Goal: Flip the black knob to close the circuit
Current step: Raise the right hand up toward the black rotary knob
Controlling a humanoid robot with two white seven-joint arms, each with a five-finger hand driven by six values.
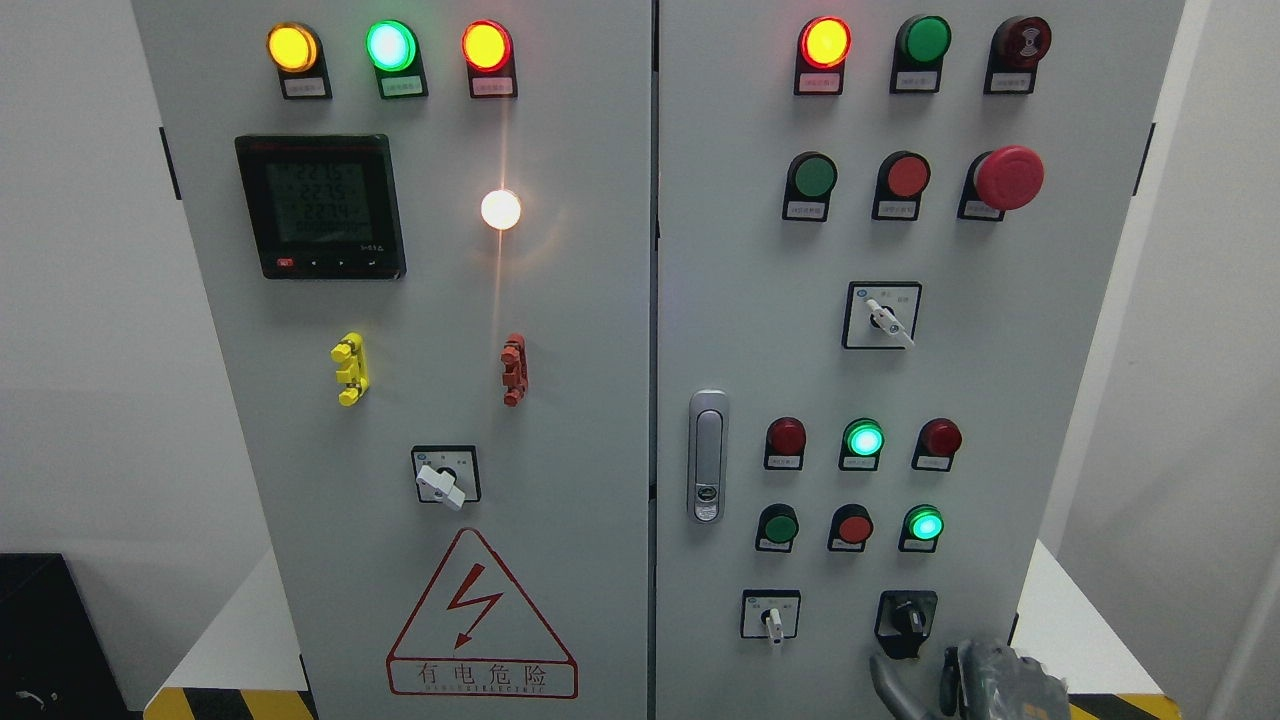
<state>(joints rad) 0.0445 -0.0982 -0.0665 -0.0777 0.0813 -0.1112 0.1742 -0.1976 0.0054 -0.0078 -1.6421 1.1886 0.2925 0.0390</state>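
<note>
- Left door (560, 420): meter, lamps and a white selector; none concerns me.
- Black knob (908, 618): low on the right door, right of a small white switch (771, 618), not yet touched.
- My right hand (985, 682): just below-right of the knob, approaching; whether its fingers are spread or curled, I cannot tell.
- Next, I judge: rise, pinch the knob, turn.

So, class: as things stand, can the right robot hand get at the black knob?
Probably yes. The right robot hand sits just below and right of the black knob, with nothing in between.
</note>
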